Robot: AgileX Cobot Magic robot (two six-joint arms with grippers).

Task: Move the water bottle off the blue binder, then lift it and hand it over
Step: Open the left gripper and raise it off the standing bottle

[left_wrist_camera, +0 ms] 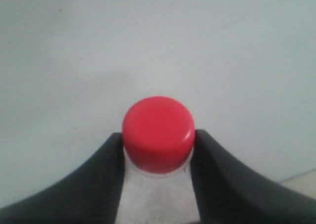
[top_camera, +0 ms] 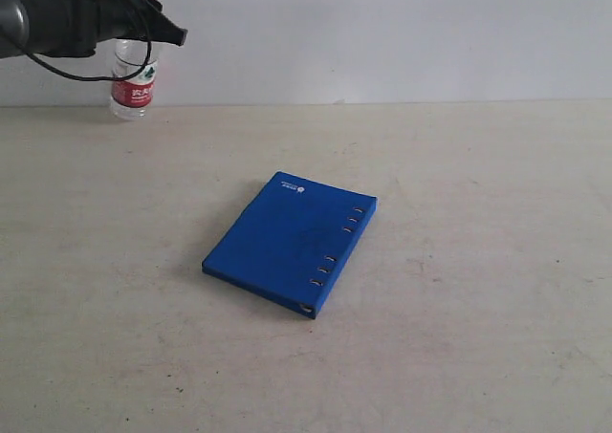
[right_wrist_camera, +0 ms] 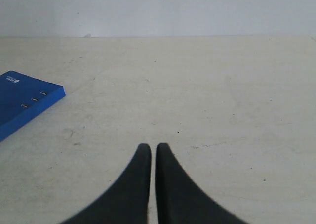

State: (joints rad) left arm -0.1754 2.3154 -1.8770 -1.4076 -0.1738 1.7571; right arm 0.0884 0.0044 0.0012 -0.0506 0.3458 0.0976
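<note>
The water bottle [top_camera: 133, 81], clear with a red cap and red label, hangs upright at the far left of the exterior view, off the table. My left gripper [top_camera: 143, 17] is shut on its neck just under the cap. In the left wrist view the red cap [left_wrist_camera: 158, 134] sits between the two black fingers [left_wrist_camera: 98, 184], against the pale wall. The blue binder [top_camera: 290, 241] lies flat and shut at the table's middle, bare on top. My right gripper [right_wrist_camera: 149, 149] is shut on nothing above the table; the binder's corner [right_wrist_camera: 24, 105] shows beside it. The exterior view does not show the right gripper.
The beige table [top_camera: 478, 309] stretches all round the binder. A pale wall [top_camera: 382, 32] stands behind it.
</note>
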